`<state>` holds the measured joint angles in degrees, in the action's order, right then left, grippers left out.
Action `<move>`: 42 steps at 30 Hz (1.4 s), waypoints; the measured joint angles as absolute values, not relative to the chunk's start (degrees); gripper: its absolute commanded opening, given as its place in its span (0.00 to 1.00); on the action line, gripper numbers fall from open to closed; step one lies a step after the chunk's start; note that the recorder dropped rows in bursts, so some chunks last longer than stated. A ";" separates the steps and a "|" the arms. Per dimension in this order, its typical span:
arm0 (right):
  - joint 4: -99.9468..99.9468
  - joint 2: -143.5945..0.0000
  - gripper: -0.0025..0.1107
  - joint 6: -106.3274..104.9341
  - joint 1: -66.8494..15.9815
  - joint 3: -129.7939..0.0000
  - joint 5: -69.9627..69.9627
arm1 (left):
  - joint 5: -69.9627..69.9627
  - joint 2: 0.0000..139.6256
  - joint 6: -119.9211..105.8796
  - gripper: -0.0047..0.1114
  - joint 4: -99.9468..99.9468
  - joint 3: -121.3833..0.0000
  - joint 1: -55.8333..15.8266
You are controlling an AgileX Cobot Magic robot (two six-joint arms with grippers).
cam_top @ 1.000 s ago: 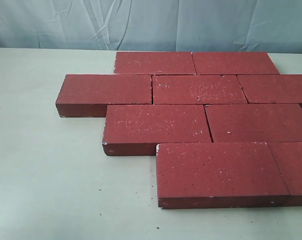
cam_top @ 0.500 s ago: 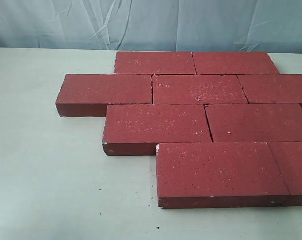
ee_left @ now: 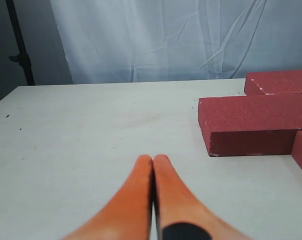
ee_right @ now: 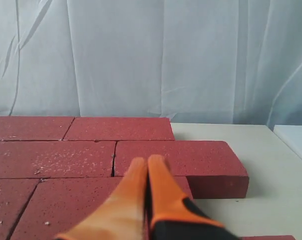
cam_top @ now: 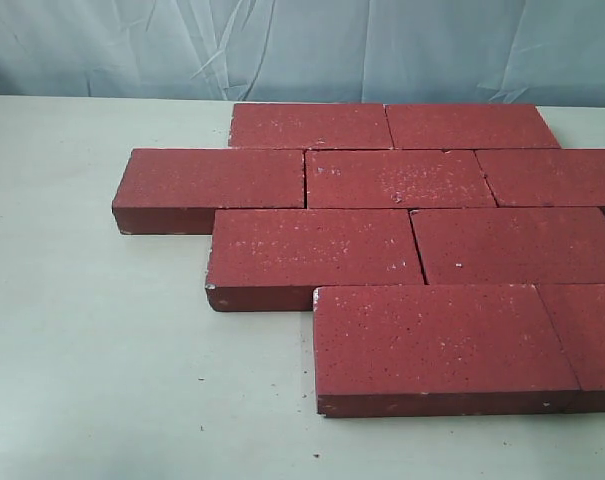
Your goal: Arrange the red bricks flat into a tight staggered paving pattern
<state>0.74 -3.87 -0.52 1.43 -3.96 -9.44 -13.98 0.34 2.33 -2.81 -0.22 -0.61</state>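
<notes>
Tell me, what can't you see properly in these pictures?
- Exterior view: the red bricks at the right end are cut off by the picture's edge, so their count is unsure.
- Right wrist view: the right fingers cover the bricks beneath them.
- Left wrist view: most bricks lie beyond the edge, past the left fingers.

A pale table stands before a wrinkled white curtain.

Pale, lightly speckled table at 6 o'clock; wrinkled white curtain at 12 o'clock; dark stand beside the curtain.
</notes>
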 measured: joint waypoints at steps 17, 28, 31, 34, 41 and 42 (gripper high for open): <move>0.74 -0.36 0.01 0.00 1.43 -0.05 -16.93 | -13.61 0.31 2.33 0.04 -2.81 -0.22 -0.61; 0.74 -0.36 0.01 0.00 1.43 -0.05 -17.98 | -13.61 0.31 2.33 0.04 -2.81 -0.22 -0.61; 0.74 -0.36 0.01 0.00 1.43 -0.05 -17.98 | -13.61 0.31 2.33 0.04 -2.81 -0.22 -0.61; 0.74 -0.36 0.01 0.00 1.43 -0.05 -17.98 | -13.61 0.31 2.33 0.04 -2.81 -0.22 -0.61; 0.74 -0.36 0.01 0.00 1.43 -0.05 -17.98 | -13.61 0.31 2.33 0.04 -2.81 -0.22 -0.61; 0.74 -0.36 0.01 0.00 1.43 -0.05 -17.98 | -13.61 0.31 2.33 0.04 -2.81 -0.22 -0.61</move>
